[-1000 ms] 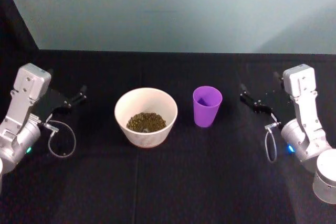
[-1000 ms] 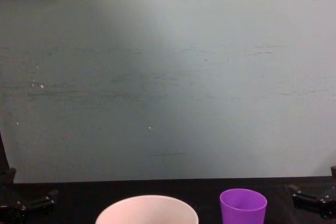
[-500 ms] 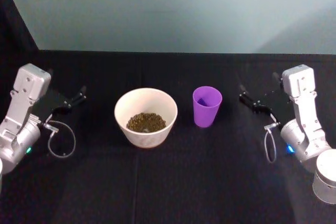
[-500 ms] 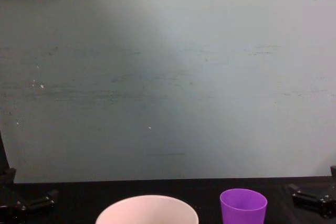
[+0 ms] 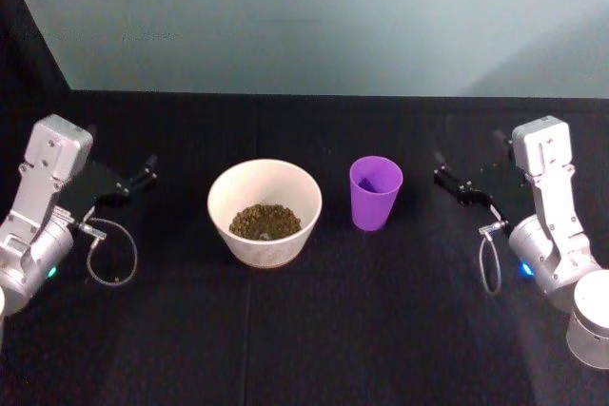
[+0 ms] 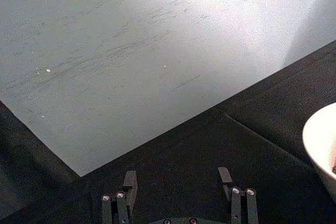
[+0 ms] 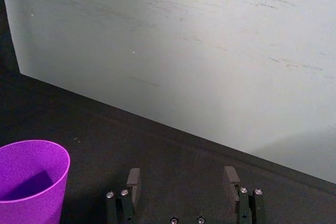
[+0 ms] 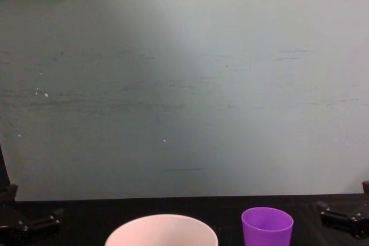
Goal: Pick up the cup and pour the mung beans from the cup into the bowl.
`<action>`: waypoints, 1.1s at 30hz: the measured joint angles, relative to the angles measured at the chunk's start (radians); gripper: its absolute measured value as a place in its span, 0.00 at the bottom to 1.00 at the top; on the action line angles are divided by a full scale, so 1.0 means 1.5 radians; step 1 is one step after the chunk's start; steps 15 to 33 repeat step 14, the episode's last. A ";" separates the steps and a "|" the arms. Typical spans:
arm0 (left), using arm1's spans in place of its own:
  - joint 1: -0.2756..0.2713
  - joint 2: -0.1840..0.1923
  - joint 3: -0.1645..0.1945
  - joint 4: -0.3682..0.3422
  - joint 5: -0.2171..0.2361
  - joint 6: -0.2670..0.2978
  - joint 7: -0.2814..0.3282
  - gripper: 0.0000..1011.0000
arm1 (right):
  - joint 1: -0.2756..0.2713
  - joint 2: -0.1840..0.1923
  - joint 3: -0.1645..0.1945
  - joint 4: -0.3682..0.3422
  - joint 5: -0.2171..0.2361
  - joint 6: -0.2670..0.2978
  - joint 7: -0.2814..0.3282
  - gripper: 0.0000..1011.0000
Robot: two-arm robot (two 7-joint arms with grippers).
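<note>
Resting at the far left of the black desk point(image 5: 314, 330), the left pincer point(image 5: 143, 174) has its fingers spread apart and empty, with the bowl point(image 5: 265, 212) well off to its right. The bowl sits upright near the desk's middle, the mung beans point(image 5: 265, 222) heaped in its bottom. Just beside the bowl, on its right and not touching it, the purple cup point(image 5: 375, 192) stands upright. Farther right, near the cup but clear of it, the right pincer point(image 5: 455, 176) is parted and holds nothing, pointing toward the back wall.
</note>
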 joint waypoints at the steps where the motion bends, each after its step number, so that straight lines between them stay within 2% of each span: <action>1: 0.000 0.000 0.000 0.000 0.000 0.000 0.000 0.99 | 0.000 0.000 0.000 0.000 0.000 0.000 0.000 0.99; 33: 0.000 0.000 0.000 0.000 0.000 0.000 0.000 0.99 | 0.000 0.000 0.000 -0.001 0.001 0.000 0.000 0.99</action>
